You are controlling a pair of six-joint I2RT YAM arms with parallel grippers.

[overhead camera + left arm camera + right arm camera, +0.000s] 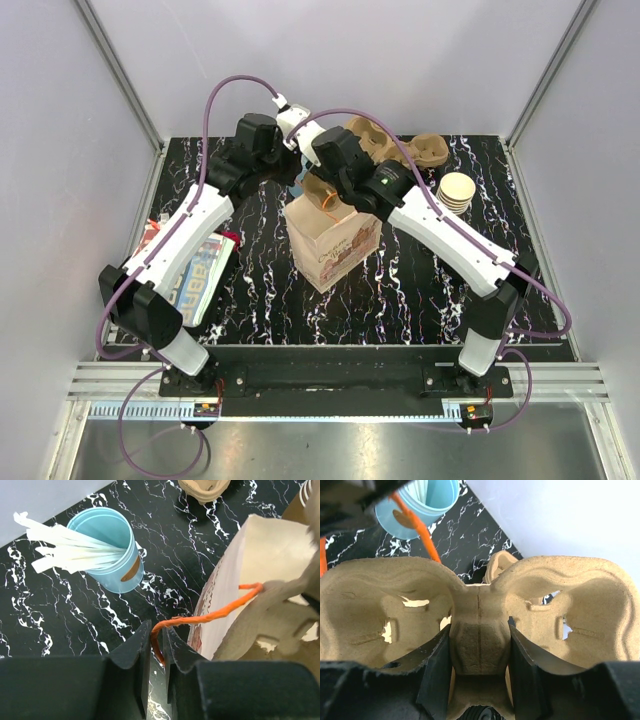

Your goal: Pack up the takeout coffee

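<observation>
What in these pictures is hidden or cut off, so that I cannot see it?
- Bottom of the paper bag: top external, the right arm overhangs its mouth; left wrist, the cup carrier blocks it.
- Blue cup: right wrist, cut by the top edge.
- Lidded coffee cup: in no view.

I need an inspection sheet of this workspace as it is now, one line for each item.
Surface: black marbled table.
Job's things: takeout coffee, nothing seen; paper bag upright at centre.
Clutter: light-blue cup of white sticks; stack of tan cups; spare carriers at the back; packets at the left.
Grippers: left gripper shut on the bag's orange handle; right gripper shut on a cup carrier at the bag's mouth.
Cables: purple cables loop above both arms.
Surroundings: pale walls, metal frame.
</observation>
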